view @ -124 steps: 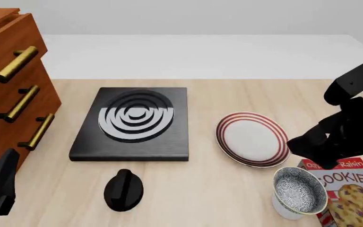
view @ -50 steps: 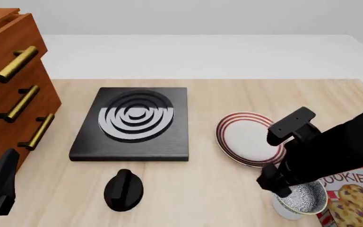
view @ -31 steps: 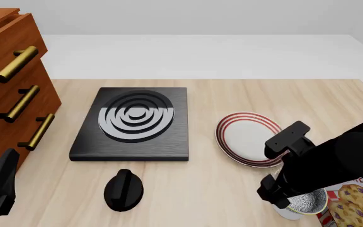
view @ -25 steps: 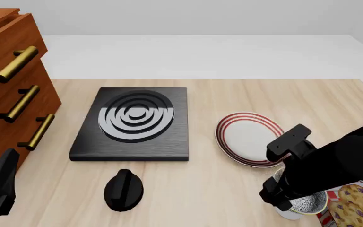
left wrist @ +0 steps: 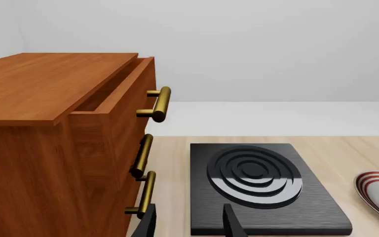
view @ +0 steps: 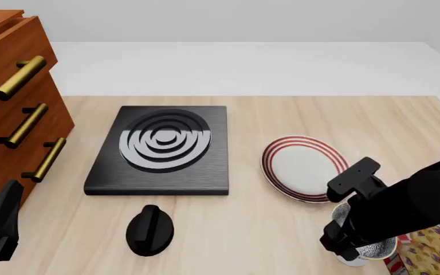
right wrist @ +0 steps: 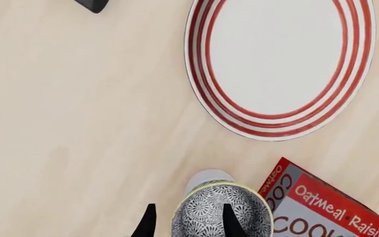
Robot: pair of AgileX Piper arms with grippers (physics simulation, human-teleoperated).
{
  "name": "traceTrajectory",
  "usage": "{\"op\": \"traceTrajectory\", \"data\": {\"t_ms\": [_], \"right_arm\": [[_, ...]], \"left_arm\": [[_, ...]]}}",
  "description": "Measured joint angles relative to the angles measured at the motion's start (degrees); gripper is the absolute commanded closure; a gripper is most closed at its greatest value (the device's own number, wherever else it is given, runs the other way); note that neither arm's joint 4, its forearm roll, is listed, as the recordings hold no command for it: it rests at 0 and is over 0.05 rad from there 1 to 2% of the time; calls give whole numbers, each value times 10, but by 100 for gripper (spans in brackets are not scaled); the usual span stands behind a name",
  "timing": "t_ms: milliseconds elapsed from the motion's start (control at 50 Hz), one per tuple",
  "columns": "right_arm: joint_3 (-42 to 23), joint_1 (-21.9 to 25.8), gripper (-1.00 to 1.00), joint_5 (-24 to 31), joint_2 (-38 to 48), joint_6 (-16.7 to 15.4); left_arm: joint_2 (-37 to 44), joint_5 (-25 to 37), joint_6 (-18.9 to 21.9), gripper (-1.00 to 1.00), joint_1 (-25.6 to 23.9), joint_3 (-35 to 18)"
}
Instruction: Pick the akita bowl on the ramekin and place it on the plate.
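The akita bowl (right wrist: pixel 223 213), speckled black and white with a pale rim, sits on the white ramekin (right wrist: pixel 206 177), of which only an edge shows under it. My right gripper (right wrist: pixel 188 224) is open and straddles the bowl's rim, one finger outside and one inside. In the front view my right gripper (view: pixel 341 243) and its arm cover most of the akita bowl (view: pixel 371 250) and the ramekin (view: pixel 352 260). The red-ringed plate (view: pixel 304 168) lies just beyond, and it fills much of the right wrist view as the plate (right wrist: pixel 282 64). My left gripper (left wrist: pixel 189 226) hangs open and holds nothing.
An oatmeal cookies box (right wrist: pixel 321 207) lies right beside the bowl. A black burner block (view: pixel 162 146) sits mid-table with a black knob (view: pixel 149 229) in front of it. A wooden drawer cabinet (view: pixel 14 109) with brass handles stands at the left.
My right arm has swung in from the right and come down over the bowl, now covering most of it. The left arm, bowl and plate have not moved.
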Motion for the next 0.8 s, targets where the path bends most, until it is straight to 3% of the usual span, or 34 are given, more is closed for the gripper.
{"op": "traceTrajectory", "data": {"t_ms": [460,480,800], "right_arm": [[22,17,-100,-38,23,21],[22,18,100,-39,24,23],[24,22,100,-30,12,28]], "left_arm": [[0,0,0,-100,0,0],[0,0,0,-100,0,0],[0,0,0,-100,0,0]]}}
